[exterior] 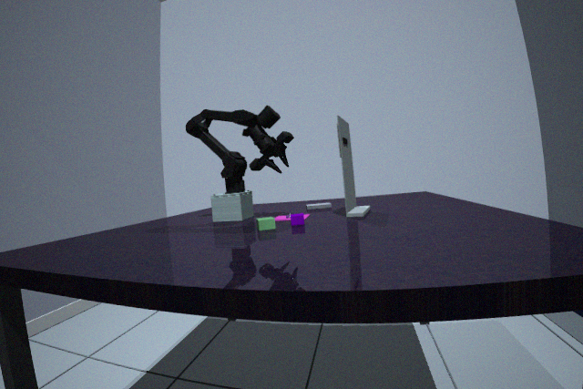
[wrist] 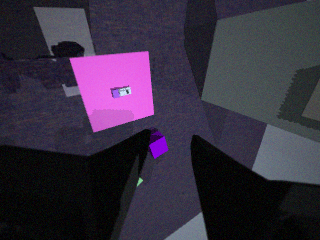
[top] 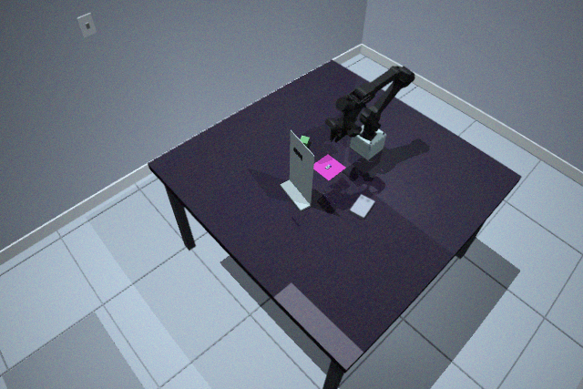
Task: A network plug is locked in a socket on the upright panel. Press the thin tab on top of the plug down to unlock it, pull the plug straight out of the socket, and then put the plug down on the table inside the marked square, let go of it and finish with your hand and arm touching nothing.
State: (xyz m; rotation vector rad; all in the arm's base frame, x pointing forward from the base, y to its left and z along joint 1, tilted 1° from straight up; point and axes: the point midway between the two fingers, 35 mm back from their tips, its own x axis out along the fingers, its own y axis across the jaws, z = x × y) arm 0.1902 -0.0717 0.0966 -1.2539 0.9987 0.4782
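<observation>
The small white and purple plug lies on the magenta square, well inside its edges. The square also shows edge-on in the exterior view. My gripper is open with nothing between the fingertips. It hangs in the air above the table, apart from the plug and the panel. The upright panel stands beside the square. A dark opening shows high on the panel in the top and exterior views.
A purple block and a green block lie near the square. A flat white box lies on the table on another side. The panel has a pale foot.
</observation>
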